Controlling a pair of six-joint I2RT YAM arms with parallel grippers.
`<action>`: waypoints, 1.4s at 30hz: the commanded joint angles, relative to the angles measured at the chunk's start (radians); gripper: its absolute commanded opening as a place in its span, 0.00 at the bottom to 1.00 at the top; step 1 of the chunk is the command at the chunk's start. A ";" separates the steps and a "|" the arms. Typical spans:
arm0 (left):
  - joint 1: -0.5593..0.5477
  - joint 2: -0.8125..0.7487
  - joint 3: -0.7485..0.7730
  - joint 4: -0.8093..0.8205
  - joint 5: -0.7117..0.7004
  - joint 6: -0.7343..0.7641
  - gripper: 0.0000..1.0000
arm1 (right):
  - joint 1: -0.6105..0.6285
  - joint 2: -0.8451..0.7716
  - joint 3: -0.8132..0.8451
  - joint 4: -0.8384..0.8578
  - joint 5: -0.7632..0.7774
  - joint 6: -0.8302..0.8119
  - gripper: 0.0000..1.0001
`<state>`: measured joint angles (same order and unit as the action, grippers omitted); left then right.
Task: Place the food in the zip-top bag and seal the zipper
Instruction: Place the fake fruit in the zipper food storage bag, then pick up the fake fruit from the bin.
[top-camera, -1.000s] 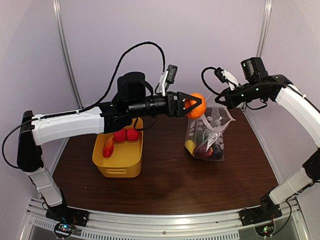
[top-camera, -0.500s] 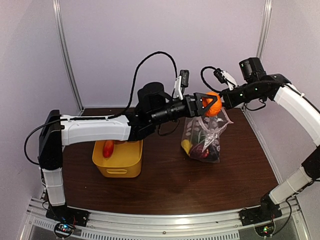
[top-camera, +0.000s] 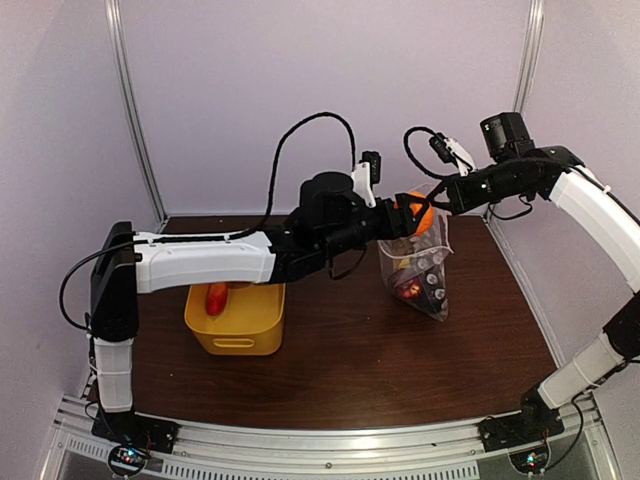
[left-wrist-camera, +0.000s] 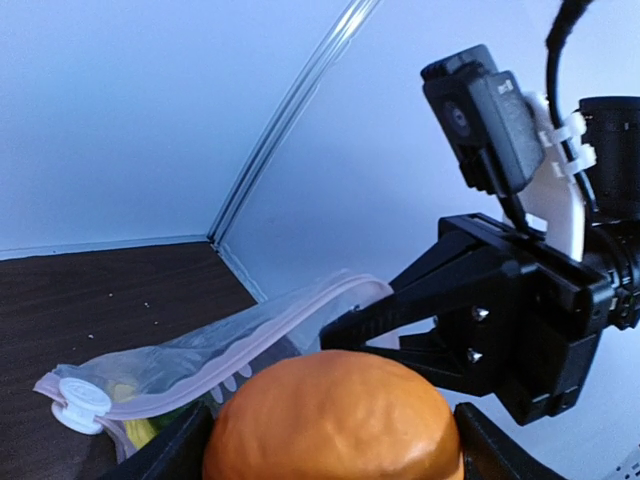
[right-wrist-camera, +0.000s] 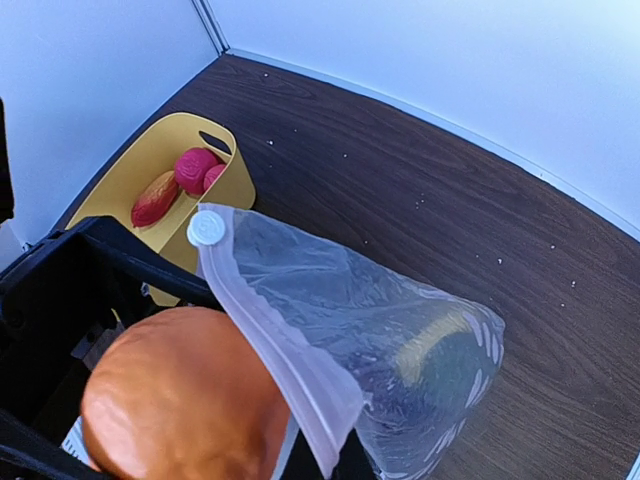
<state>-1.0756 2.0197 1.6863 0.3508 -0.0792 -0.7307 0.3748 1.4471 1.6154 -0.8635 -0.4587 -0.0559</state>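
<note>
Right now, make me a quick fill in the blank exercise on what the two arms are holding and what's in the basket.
1. The left jaws hold a round ____ toy fruit.
2. The right jaws are shut on the zipper edge of the clear ____.
3. The red toy food lies in the ____ basket.
Missing words: orange; bag; yellow.

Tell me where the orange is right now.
Top view, right of centre: the orange sits between the left fingers at the bag's raised mouth, which the right fingers hold up.
</note>
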 joint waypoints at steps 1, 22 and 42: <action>-0.006 0.053 0.105 -0.127 -0.099 0.045 0.83 | -0.004 -0.015 0.032 0.026 -0.055 0.019 0.00; -0.008 -0.121 0.133 -0.164 0.013 0.295 0.94 | -0.039 -0.042 -0.018 0.044 -0.072 0.007 0.00; 0.297 -0.636 -0.601 -0.824 -0.311 0.291 0.98 | -0.068 -0.118 -0.174 0.135 -0.009 -0.058 0.00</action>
<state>-0.8429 1.3979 1.1358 -0.3084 -0.3290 -0.3935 0.3153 1.3518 1.4513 -0.7647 -0.4881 -0.1020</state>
